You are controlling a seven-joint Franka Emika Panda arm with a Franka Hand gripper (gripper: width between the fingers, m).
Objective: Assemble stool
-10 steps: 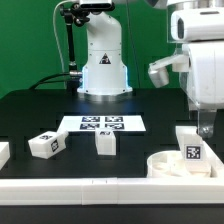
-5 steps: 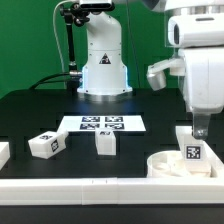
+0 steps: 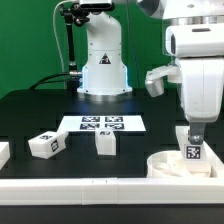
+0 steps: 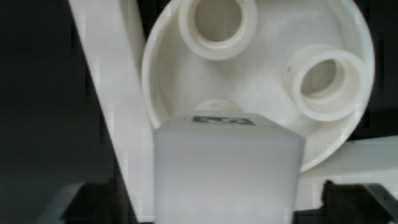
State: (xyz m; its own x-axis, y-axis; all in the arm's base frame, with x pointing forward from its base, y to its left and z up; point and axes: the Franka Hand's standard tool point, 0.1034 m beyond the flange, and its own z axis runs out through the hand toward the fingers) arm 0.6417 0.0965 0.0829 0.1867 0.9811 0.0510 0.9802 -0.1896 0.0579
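The round white seat [image 3: 168, 166] lies at the exterior view's right, near the front rail. A white leg [image 3: 190, 150] with a black-and-white tag stands upright on it. My gripper [image 3: 196, 136] comes down from above onto this leg. In the wrist view the leg [image 4: 222, 170] is between my dark fingers [image 4: 82, 206], and the seat [image 4: 249, 60] with its round holes lies beyond it. The jaws are open. Two more legs rest on the black table, both lying [image 3: 45, 143] down.
The marker board [image 3: 101, 124] lies flat mid-table in front of the arm's base [image 3: 103, 65]. A long white border rail [image 3: 80, 186] runs along the front edge. Another white piece [image 3: 3, 152] shows at the exterior view's left edge.
My arm has shifted toward the exterior view's left and a little lower over the leg. The leg, the seat and the other parts have stayed where they were.
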